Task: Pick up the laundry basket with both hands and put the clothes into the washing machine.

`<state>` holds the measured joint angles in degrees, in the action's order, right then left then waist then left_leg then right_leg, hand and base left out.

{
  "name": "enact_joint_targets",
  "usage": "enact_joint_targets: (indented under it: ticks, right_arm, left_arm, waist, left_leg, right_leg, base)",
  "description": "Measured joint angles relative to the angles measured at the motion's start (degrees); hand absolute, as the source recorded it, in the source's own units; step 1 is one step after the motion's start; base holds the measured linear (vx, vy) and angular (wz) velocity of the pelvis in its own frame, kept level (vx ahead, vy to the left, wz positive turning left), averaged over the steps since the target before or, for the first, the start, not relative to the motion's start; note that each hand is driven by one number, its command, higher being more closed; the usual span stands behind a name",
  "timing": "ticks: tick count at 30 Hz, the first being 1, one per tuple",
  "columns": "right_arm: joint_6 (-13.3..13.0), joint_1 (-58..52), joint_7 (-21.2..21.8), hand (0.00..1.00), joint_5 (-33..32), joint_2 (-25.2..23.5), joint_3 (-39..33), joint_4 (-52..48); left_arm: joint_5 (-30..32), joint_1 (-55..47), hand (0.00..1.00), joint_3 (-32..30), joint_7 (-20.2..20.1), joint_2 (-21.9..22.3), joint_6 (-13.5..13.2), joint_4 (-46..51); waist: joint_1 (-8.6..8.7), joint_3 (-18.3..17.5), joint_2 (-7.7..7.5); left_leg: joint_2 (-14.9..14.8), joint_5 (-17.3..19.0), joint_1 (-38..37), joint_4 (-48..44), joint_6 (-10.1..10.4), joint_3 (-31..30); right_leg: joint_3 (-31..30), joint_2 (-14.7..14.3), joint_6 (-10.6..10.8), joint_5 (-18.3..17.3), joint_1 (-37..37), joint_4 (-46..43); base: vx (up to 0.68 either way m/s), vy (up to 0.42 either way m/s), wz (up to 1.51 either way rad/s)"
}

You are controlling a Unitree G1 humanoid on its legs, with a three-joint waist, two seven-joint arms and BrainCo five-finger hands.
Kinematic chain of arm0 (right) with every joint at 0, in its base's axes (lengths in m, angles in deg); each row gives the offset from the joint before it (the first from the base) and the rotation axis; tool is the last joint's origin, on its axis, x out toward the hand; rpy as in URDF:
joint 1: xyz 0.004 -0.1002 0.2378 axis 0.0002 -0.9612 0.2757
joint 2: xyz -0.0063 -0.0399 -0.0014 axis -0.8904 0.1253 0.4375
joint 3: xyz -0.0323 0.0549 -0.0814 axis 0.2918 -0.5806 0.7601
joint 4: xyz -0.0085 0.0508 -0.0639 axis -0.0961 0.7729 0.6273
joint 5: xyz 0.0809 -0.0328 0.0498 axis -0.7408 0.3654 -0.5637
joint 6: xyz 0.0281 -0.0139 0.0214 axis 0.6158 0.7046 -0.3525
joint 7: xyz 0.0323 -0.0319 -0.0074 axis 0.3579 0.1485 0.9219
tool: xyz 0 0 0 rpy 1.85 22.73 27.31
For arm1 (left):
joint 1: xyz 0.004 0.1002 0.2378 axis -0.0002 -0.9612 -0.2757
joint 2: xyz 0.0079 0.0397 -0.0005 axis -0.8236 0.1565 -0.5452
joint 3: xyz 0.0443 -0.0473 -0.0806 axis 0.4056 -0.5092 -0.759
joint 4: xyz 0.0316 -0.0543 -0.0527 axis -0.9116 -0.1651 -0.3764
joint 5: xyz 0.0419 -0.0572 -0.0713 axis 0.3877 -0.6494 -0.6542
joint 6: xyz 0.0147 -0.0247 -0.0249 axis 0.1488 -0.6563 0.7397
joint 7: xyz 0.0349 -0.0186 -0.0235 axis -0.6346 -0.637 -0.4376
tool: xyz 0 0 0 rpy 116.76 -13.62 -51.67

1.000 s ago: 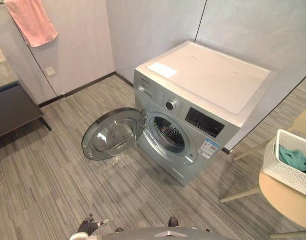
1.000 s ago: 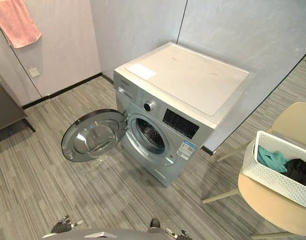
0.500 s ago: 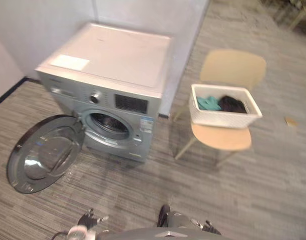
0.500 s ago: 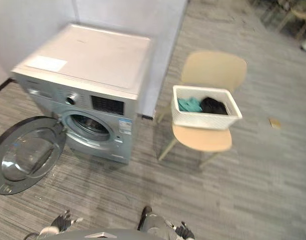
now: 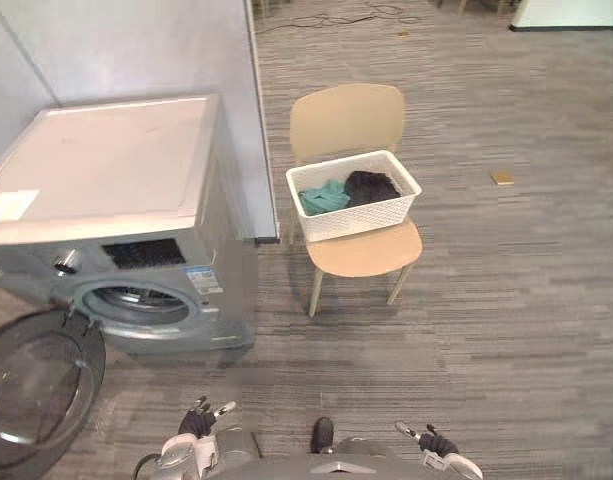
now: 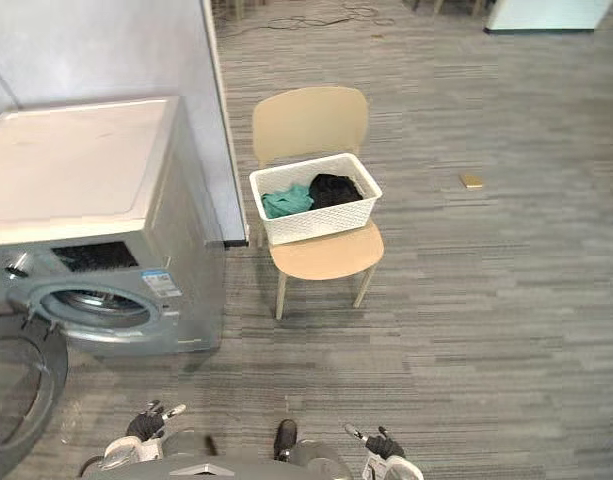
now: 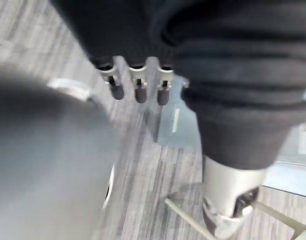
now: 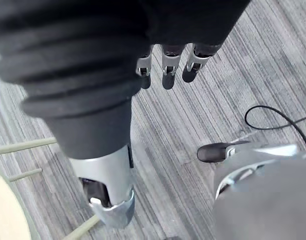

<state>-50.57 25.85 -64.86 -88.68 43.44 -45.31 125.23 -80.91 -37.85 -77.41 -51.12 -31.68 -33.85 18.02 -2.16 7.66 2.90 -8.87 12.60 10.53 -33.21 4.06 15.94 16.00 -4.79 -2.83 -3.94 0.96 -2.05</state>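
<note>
We see basket (image 5: 361,222) w/ clothes (image 5: 326,196) on chair (image 5: 346,120) beside washer (image 5: 106,160), door (image 5: 31,385) open; L hand (image 5: 198,422), R hand (image 5: 436,441) low, fingers relaxed, empty.

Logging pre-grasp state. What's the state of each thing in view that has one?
washing machine door: swung wide open.
laundry basket: upright on the chair seat, not grasped.
clothes: inside the basket, a teal and a black piece.
chair: upright, carrying the basket.
left hand: open, empty.
right hand: open, empty.
</note>
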Motion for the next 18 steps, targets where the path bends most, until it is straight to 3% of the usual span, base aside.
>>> enact_joint_targets:
  ticks: [2, 3, 4, 6, 7, 8, 9, 10, 11, 12, 13, 14, 15, 16, 18]
  right_arm:
    - [0.04, 0.54, -0.03, 0.00, 0.98, -0.17, 0.31, 0.00]
    - [0.08, 1.28, -0.07, 0.00, 1.04, -0.21, 1.75, 0.03]
    - [-0.01, 2.40, -0.02, 0.00, 1.78, -0.10, 3.85, -0.10]
    - [0.01, 3.81, 0.13, 0.00, 3.17, -0.25, 5.12, -0.07]
    - [0.05, 4.15, 0.40, 0.00, 3.80, -0.47, 5.72, -0.08]
    - [0.05, 4.06, 0.62, 0.00, 4.23, -0.68, 5.74, -0.08]
    - [0.03, 3.02, 0.94, 0.00, 4.66, -1.57, 5.75, -0.08]
    - [0.02, 2.41, 1.08, 0.00, 4.83, -2.02, 6.09, -0.07]
    - [0.04, 1.86, 1.82, 0.00, 5.10, -2.90, 6.92, -0.02]
    - [-0.08, 1.44, 2.36, 0.00, 5.27, -3.84, 7.34, -0.11]
    - [-0.21, 1.26, 2.47, 0.00, 5.43, -3.87, 6.74, 0.01]
    - [-0.05, 0.99, 2.46, 0.00, 5.44, -3.85, 6.61, 0.17]
    - [-0.13, 0.38, 2.46, 0.00, 5.34, -3.78, 5.38, 0.14]
    - [-0.15, 0.00, 2.43, 0.00, 5.35, -3.64, 3.71, 0.15]
    - [-0.38, -0.88, 2.40, 0.00, 5.26, -3.68, 0.56, 0.12]
  left_arm:
    - [0.26, -0.41, 0.00, -1.22, -0.14, 0.00, 0.09, 0.00]
    - [0.66, -1.21, 0.00, -2.85, -0.24, 0.01, 0.20, -0.11]
    - [1.37, -2.16, 0.00, -4.40, -0.32, 0.15, 0.47, -0.43]
    - [2.25, -3.07, 0.00, -6.79, -0.37, 0.48, 1.23, -1.45]
    - [2.27, -3.68, 0.00, -8.71, -0.29, 1.46, 1.88, -1.77]
    - [2.20, -3.98, 0.00, -8.93, -0.31, 1.63, 2.04, -1.77]
    - [2.10, -4.38, 0.00, -8.93, -0.30, 1.26, 2.17, -1.72]
    - [2.10, -4.34, 0.00, -8.86, -0.29, 1.05, 2.19, -1.60]
    - [2.03, -4.29, 0.00, -8.55, -0.31, 0.67, 1.98, -1.59]
    - [1.99, -4.10, 0.00, -7.00, -0.29, -0.74, 1.96, -1.54]
    - [1.53, -3.77, 0.00, -5.54, -0.30, -1.68, 1.95, -1.26]
    - [1.37, -3.15, 0.00, -4.67, -0.30, -2.27, 1.95, -1.09]
    - [0.55, -2.16, 0.00, -2.94, -0.30, -2.85, 1.88, -1.00]
    - [-0.40, -1.66, 0.00, -1.62, -0.30, -2.81, 1.76, -0.34]
    - [-1.47, 0.15, 0.00, -0.57, -0.36, -2.19, 1.29, 0.67]
  waist:
    - [-0.99, 0.46, 0.75]
    - [-2.50, 0.58, 0.59]
    - [-3.67, 0.39, 0.65]
    - [-3.96, 0.25, 0.69]
    - [-4.10, 0.33, 0.59]
    - [-4.12, 0.08, 0.57]
    - [-4.15, -0.76, -0.61]
    - [-4.25, -1.64, -0.69]
    - [-4.03, -1.94, -2.24]
    - [-2.94, -2.18, -3.83]
    - [-2.08, -2.32, -4.69]
    - [-1.81, -2.17, -4.87]
    - [-1.49, -1.93, -5.45]
    - [-1.11, -1.90, -5.30]
    - [-0.61, -1.87, -5.09]
  left_leg:
    - [4.36, -1.77, 1.09, 12.66, -0.01, -2.69]
    - [6.47, -6.58, 1.19, 16.89, -1.25, -5.23]
    - [7.35, -8.94, 0.79, 18.31, -1.49, -6.65]
    - [7.76, -7.38, 0.69, 16.16, -4.35, -8.18]
    - [7.77, -4.47, 0.22, 14.16, -6.50, -8.69]
    - [7.91, -3.53, -0.45, 13.84, -6.48, -8.64]
    - [8.49, -1.72, -1.99, 13.96, -6.55, -7.97]
    - [8.80, -0.83, -3.31, 14.46, -6.44, -7.62]
    - [9.10, 0.22, -4.91, 15.40, -6.36, -6.50]
    - [9.69, 0.93, -7.22, 15.70, -6.73, -6.64]
    - [9.93, 1.32, -9.13, 15.29, -6.86, -6.81]
    - [9.97, 1.38, -10.26, 15.10, -6.93, -7.27]
    - [9.72, 1.44, -13.68, 16.33, -7.03, -10.02]
    - [8.67, 1.42, -16.94, 18.60, -6.99, -11.62]
    - [6.93, 1.39, -19.19, 20.45, -6.94, -14.40]
  right_leg:
    - [-1.85, -1.34, 0.03, 0.04, -1.39, 1.21]
    - [-4.62, -1.81, -0.02, 0.07, -2.00, 1.85]
    - [-7.79, -2.45, 0.01, 0.09, -2.70, 3.02]
    - [-10.36, -2.65, -0.05, 0.02, -2.80, 2.35]
    - [-12.02, -2.63, -0.20, -1.56, -2.16, -1.42]
    - [-12.46, -2.44, 0.02, -3.07, -1.87, -3.51]
    - [-13.00, -1.65, 1.08, -7.04, -0.49, -8.74]
    - [-13.20, -1.03, 3.14, -9.14, 0.60, -12.54]
    - [-13.49, 0.22, 9.44, -12.77, 5.05, -25.80]
    - [-12.42, 2.29, 14.83, -12.55, 9.59, -41.26]
    - [-11.67, 3.89, 16.11, -11.13, 11.53, -48.75]
    - [-11.29, 4.84, 15.92, -10.61, 12.04, -52.15]
    - [-9.64, 6.79, 13.91, -11.06, 12.04, -56.35]
    - [-6.77, 9.15, 10.20, -12.24, 12.21, -57.03]
    - [-3.44, 13.12, 7.11, -13.77, 13.72, -53.36]
  base:
    - [0.14, -0.013, -0.73]
    - [0.15, 0.007, -1.13]
    - [0.21, 0.035, -1.31]
    - [0.24, 0.058, -0.81]
    - [0.23, 0.062, -0.43]
    - [0.29, 0.085, -0.42]
    - [0.25, 0.060, -0.24]
    - [0.33, 0.066, -0.28]
    - [0.33, 0.040, -0.04]
    - [0.43, 0.016, 0.07]
    - [0.38, -0.019, 0.21]
    - [0.42, -0.071, 0.20]
    - [0.31, -0.089, 0.29]
    - [0.35, -0.139, 0.38]
    - [0.34, -0.208, 0.61]
